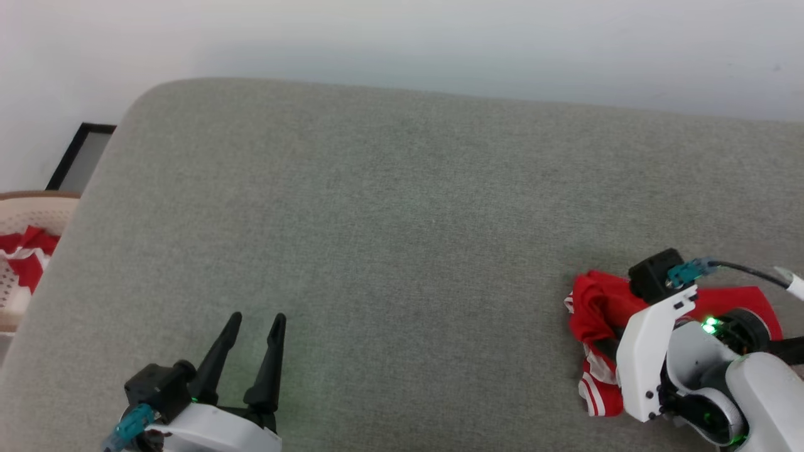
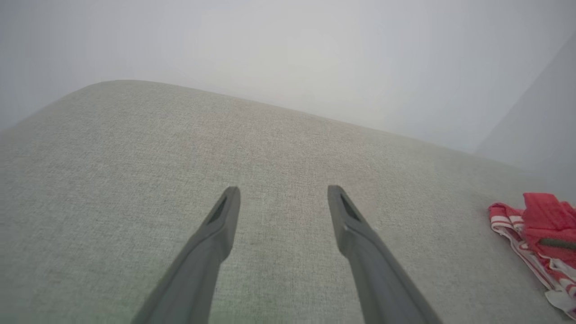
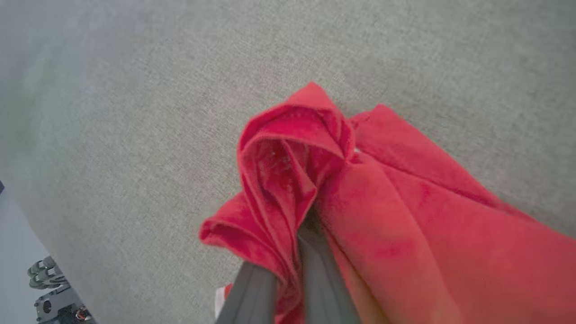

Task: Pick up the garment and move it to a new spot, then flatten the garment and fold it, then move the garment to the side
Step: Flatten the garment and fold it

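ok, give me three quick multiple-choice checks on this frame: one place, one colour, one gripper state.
1. Where does the garment lie on the grey cushion in the head view?
A) centre
B) lower right
C) far left corner

2. Its striped trim is:
A) blue-white
B) black-yellow
C) red-white

3. The left gripper is:
A) open, empty
B) shut on the garment
C) shut, empty

1 B: it is bunched at lower right, pinched between the right gripper's fingers.
2 C: red and white stripes run along the cloth's edge.
3 A: its fingers stand apart over bare cushion, well away from the cloth.
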Controlling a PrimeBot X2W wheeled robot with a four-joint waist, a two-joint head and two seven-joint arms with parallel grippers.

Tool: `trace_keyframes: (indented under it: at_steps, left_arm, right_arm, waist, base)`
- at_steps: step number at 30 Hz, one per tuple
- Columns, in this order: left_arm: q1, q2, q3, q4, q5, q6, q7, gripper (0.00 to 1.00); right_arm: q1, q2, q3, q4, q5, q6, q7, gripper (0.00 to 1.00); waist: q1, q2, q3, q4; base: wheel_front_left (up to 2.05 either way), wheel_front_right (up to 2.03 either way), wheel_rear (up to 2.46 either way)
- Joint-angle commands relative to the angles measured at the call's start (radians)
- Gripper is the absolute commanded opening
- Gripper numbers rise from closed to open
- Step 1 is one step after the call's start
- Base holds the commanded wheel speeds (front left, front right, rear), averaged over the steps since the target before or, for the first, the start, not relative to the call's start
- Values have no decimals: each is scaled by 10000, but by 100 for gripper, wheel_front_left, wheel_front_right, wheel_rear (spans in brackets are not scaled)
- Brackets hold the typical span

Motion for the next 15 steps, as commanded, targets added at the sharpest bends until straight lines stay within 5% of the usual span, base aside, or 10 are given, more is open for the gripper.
trace_keyframes:
  at_steps: [1,4,6,15]
  left_arm:
    - [-98,7,1,17,-93,2,5,100]
    - [-50,30,45,67,-87,2,5,100]
    - [0,44,64,115,-59,2,5,100]
    - [243,150,44,174,-39,2,5,100]
  right_arm:
    - [-108,-25,108,155,-34,-8,-146,0]
    - [-210,43,334,479,59,-8,-440,31]
    - [-251,115,402,622,250,-8,-605,100]
    - [-463,-233,376,595,1017,-8,-1307,100]
  waist:
    - [0,0,74,78]
    - [0,0,10,20]
    - [0,0,-84,-78]
    - [0,0,-649,-744]
  base:
    - [0,0,0]
    - [0,0,0]
    - [0,0,0]
    - [0,0,0]
